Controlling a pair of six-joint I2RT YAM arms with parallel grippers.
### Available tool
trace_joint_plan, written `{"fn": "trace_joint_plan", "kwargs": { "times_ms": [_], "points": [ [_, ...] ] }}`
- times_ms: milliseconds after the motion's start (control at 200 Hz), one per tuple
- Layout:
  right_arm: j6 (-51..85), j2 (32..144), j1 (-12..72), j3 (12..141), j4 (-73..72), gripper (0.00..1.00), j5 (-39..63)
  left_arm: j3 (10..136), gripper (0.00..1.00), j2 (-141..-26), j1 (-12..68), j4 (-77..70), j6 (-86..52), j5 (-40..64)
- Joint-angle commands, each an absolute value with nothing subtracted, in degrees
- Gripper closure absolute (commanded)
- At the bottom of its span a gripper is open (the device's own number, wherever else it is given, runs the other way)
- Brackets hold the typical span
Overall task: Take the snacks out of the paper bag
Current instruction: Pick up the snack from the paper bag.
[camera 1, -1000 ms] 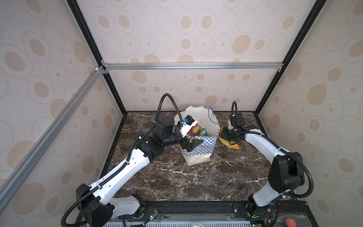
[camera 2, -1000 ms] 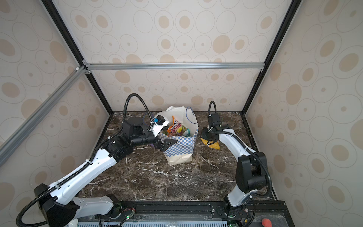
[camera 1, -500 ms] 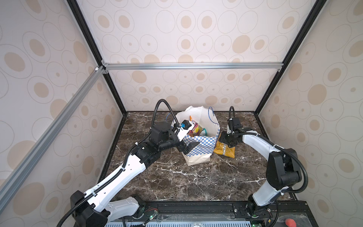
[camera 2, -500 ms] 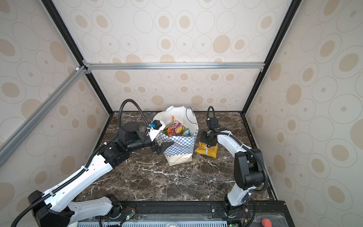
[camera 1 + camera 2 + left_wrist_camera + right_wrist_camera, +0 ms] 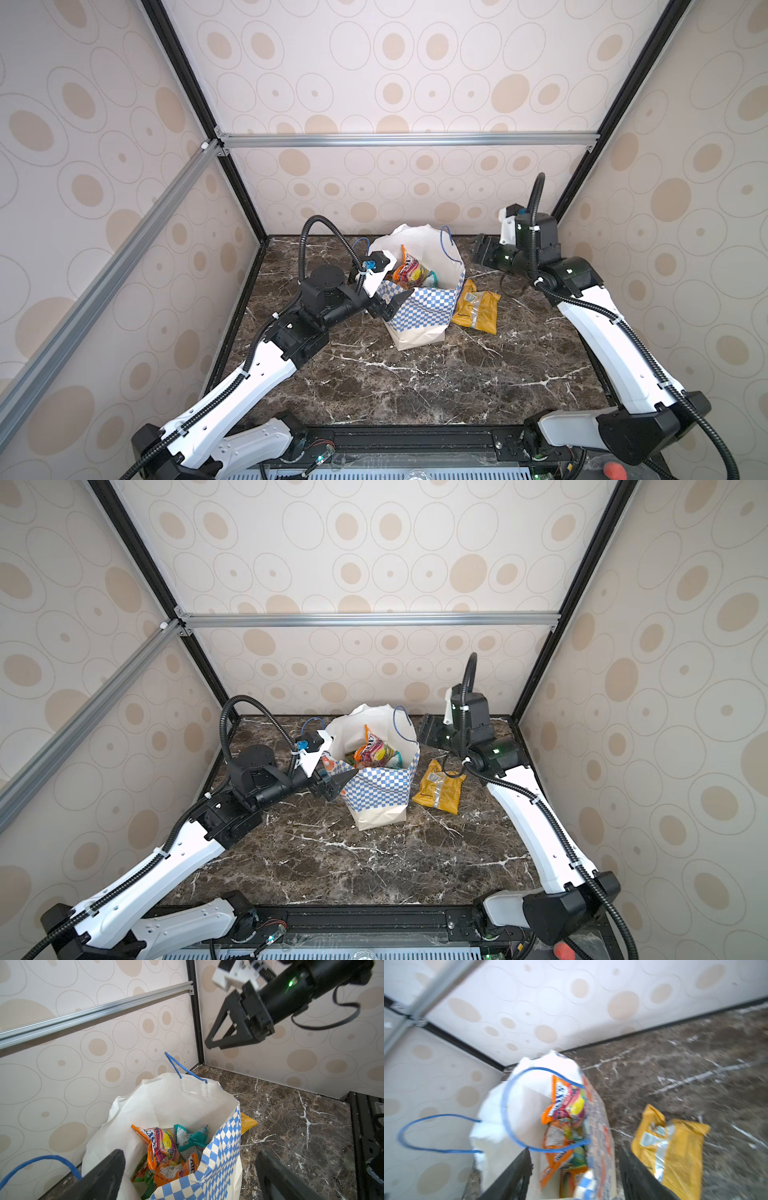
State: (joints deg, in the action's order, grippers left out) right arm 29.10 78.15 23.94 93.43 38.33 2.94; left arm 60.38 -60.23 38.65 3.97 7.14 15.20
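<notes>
Snacks (image 5: 164, 1151): most sit inside the paper bag (image 5: 419, 311), a crumpled heap of glossy foil packets in orange, green and teal. One orange packet reads "FRUITS" in the left wrist view. The bigger brand letters are creased, possibly "FOX'S", can't confirm. Same heap shows in both top views (image 5: 374, 752) and, blurred, in the right wrist view (image 5: 564, 1118).

Yellow packet (image 5: 476, 307) lies flat on the table (image 5: 415, 374), just beside the bag on the right arm's side and clear of both grippers. It has a pale label panel (image 5: 652, 1136); the print is too small to read.

Bag stands upright at back-centre with its mouth open. It is creased white paper with a blue-and-white checkered band on the front, and thin blue cord handles (image 5: 182, 1070) stick up above the rim.

Left gripper (image 5: 392, 305): jaws spread fully, holding nothing, parked at the bag's near corner on its own side. In its wrist view one of the fingers (image 5: 108, 1174) overlaps the white wall and the other sits outside the checkered side. Paper contact: can't tell.

Right gripper (image 5: 478, 249): up in the air, above and beside the bag, jaws apart, empty.

Table top is dark brown marble pattern with white veins. Walls (image 5: 395, 83) have beige oval print and carry an aluminium rail (image 5: 395, 139).
</notes>
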Motion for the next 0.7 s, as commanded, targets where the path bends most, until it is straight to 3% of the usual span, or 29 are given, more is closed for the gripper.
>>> {"fn": "trace_joint_plan", "kwargs": {
  "times_ms": [0,180,400,695],
  "points": [
    [24.12,83.89,29.75,103.34,47.12,0.3,2.44,62.42,0.02,-60.0,38.07,3.69,6.58,14.2],
    [20.56,96.7,38.44,120.96,56.03,0.3,2.29,61.29,0.02,-57.91,37.4,2.62,6.68,12.6],
    [18.14,112.23,39.42,139.26,66.5,0.3,-0.95,58.96,0.02,-54.32,35.74,0.22,6.67,2.54],
    [16.38,123.68,39.45,145.39,69.41,0.31,-3.03,58.27,0.02,-53.75,33.18,-0.55,6.76,3.68]
  ]
}}
